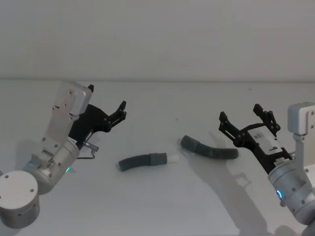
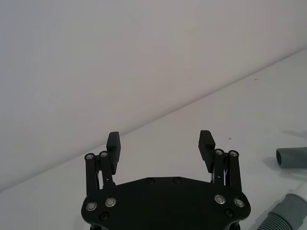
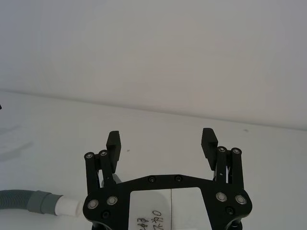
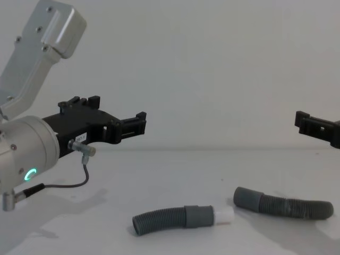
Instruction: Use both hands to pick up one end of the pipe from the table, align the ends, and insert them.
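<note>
Both grippers wide open above the table, hoses not yet picked up.

Head view: left gripper (image 1: pixel 119 112) at mid left, jaws spread, holding nothing; right gripper (image 1: pixel 241 114) at mid right, likewise spread and empty. The tipped hose (image 1: pixel 142 161) lies on the table (image 1: pixel 157 211) at lower centre. Its white tip (image 1: pixel 173 158) points toward the plain hose (image 1: pixel 211 150), whose hollow cuff (image 1: pixel 188 142) sits just beside the tip, not touching, a bit further up the frame. The step in hand looks like reach-and-grasp. Best bet: each gripper drops onto the hose on its own side and clamps on the grey cuff or just behind it. Avoid the floppy corrugated tail, so the end can be steered. Keep fingers clear of the tip and the cuff mouth. Lift both ends, line up the axes, then push straight. The plain hose is curved, so its angle will likely need correcting.
</note>
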